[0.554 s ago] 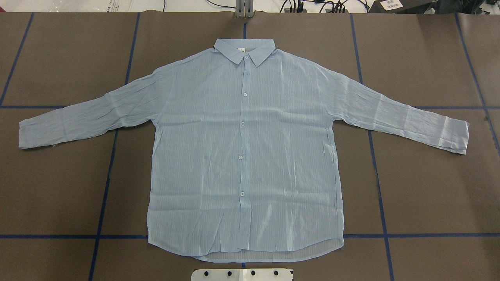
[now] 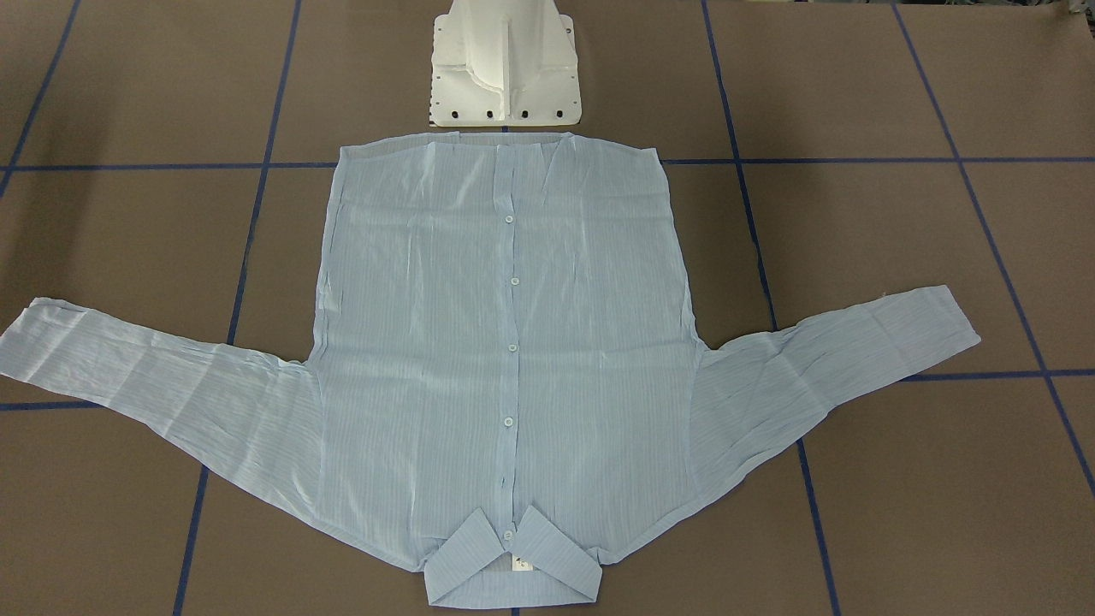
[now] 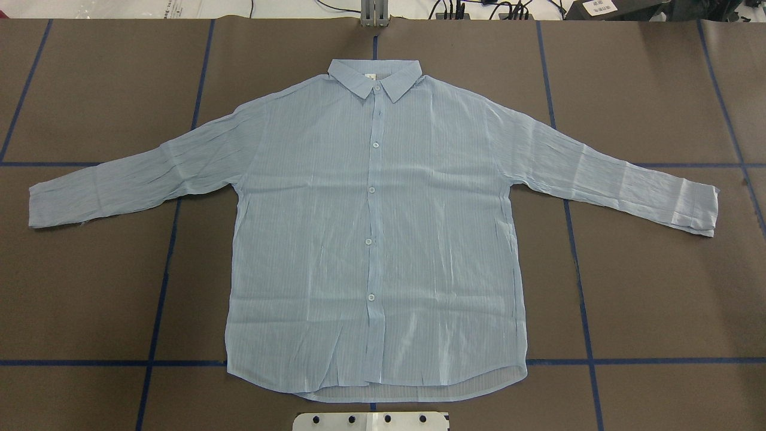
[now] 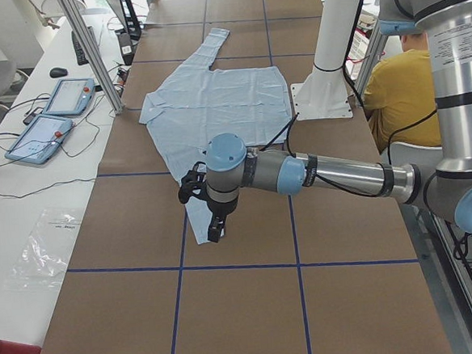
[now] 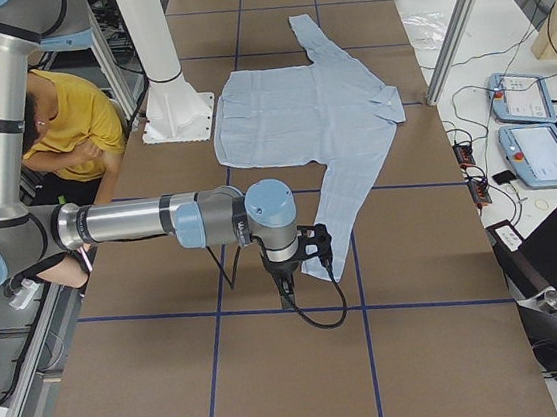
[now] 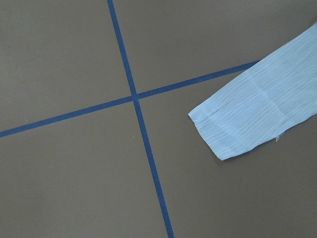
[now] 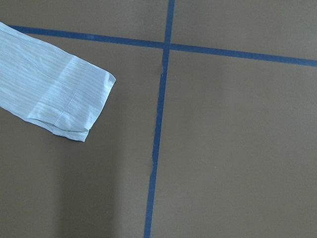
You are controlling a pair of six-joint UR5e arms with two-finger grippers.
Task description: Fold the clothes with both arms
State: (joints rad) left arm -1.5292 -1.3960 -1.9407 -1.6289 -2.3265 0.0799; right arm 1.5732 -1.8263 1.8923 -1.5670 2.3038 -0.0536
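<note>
On the table [image 3: 658, 299] the shirt [image 3: 371, 227] lies flat and unfolded; I'm only starting, and my left gripper [image 4: 215, 227] and right gripper [image 5: 285, 286], both empty, though whether open or closed I cannot tell, probably must each reach a sleeve cuff [image 6: 233, 134] next.

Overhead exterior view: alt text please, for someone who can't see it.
A pale-blue button-up shirt lies flat, buttons up, on the brown table, collar at top, sleeves spread to both sides. Blue tape lines grid the table; a white mounting base shows at the bottom edge.
</note>
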